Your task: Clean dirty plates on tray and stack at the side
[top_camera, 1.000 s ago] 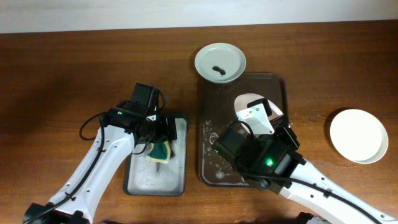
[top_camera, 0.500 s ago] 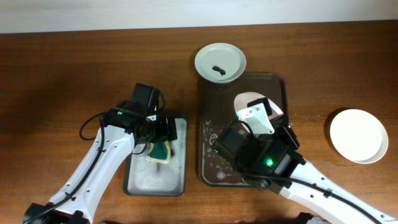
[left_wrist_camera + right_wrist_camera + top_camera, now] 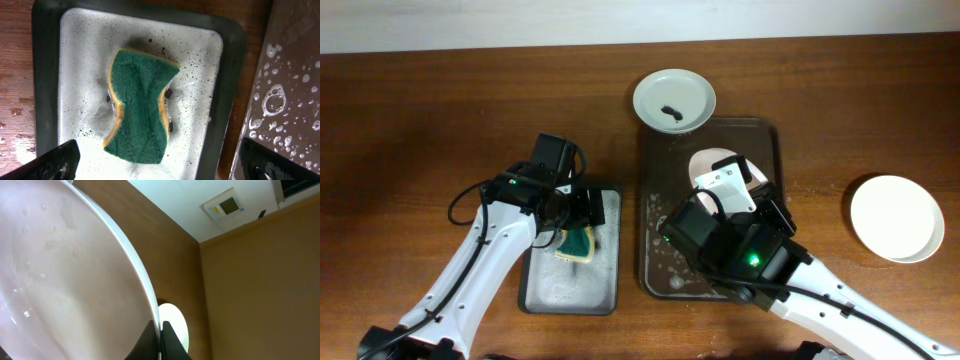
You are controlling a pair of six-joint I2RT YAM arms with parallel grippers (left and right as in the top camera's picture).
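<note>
A pale pinkish plate (image 3: pixel 706 163) is held tilted over the dark brown tray (image 3: pixel 654 215); my right gripper (image 3: pixel 159 342) is shut on its rim, and the wet plate (image 3: pixel 60 275) fills the right wrist view. A white plate with a dark smudge (image 3: pixel 674 100) rests at the tray's far edge. A clean white plate (image 3: pixel 896 218) lies on the bare wood at the right, also seen in the right wrist view (image 3: pixel 175 325). My left gripper (image 3: pixel 152 162) is open above a green sponge (image 3: pixel 140 107).
The sponge (image 3: pixel 578 243) lies in a smaller grey metal tray (image 3: pixel 608 205) full of suds, left of the brown tray. Soap bubbles fleck the brown tray (image 3: pixel 287 95). Brown wood-grain tabletop (image 3: pixel 410 130) surrounds both trays.
The right gripper has shifted the held plate slightly to the left and tilted it more. The left arm has not moved.
</note>
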